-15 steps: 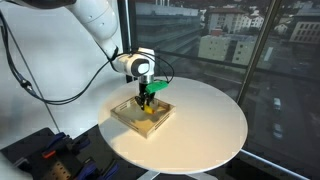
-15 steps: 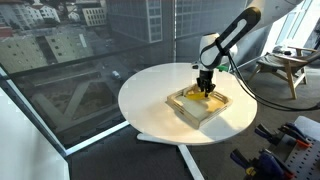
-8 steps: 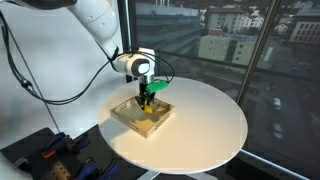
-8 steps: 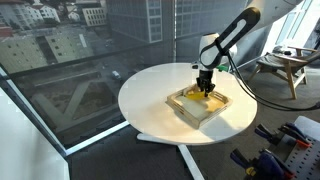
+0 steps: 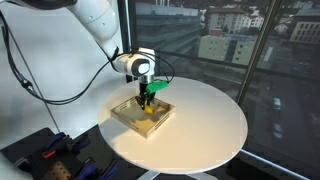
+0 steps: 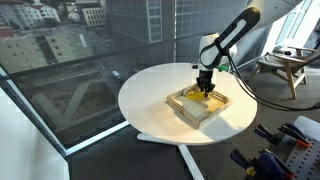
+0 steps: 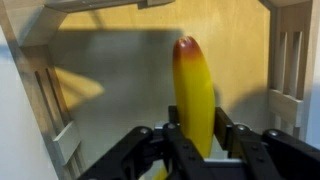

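Here the arm [image 5: 101, 27] reaches straight down, hand [image 5: 148, 100] clamped on a banana [image 7: 194, 95] in the tray [image 5: 128, 125].

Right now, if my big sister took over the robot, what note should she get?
End effector: shut on the yellow banana, with a finger on each side of it.
Things: the banana hangs inside the wooden tray, red tip pointing at the tray's far wall. Whether it touches the floor cannot be told. The tray sits on the round white table.
Done: banana gripped and held within the tray walls.
Left: banana not yet let go.
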Controlling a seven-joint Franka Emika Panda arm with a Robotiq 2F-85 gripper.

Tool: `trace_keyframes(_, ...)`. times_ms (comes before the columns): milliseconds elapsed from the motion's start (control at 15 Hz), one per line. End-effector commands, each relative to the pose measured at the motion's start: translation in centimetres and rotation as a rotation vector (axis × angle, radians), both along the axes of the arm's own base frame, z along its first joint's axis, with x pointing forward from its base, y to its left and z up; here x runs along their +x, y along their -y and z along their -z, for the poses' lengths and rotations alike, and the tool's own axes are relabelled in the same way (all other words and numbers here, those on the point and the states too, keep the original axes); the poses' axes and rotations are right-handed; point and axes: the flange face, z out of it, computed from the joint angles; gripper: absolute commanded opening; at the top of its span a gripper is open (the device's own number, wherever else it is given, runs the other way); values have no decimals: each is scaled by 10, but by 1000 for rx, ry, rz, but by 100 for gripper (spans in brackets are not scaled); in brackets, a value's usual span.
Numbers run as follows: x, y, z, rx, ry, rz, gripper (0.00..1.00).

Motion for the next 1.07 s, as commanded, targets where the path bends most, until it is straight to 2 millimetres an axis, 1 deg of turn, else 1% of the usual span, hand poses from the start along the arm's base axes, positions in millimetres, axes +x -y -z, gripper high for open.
trace_keyframes(0,1,0,0,0,-1,0,38)
trace_keyframes(267,1,0,0,0,-1,0,38)
trace_keyframes(333,1,0,0,0,-1,0,63)
trace_keyframes(400,1,0,0,1,-2,0,65)
trace_keyframes(467,0,0,1,2,-3,1,70)
trace_keyframes(600,0,0,2,2,-5,3,88)
trace_keyframes(733,0,0,2,2,-6,2,100)
trace_keyframes(1000,0,0,1,4,-7,5,100)
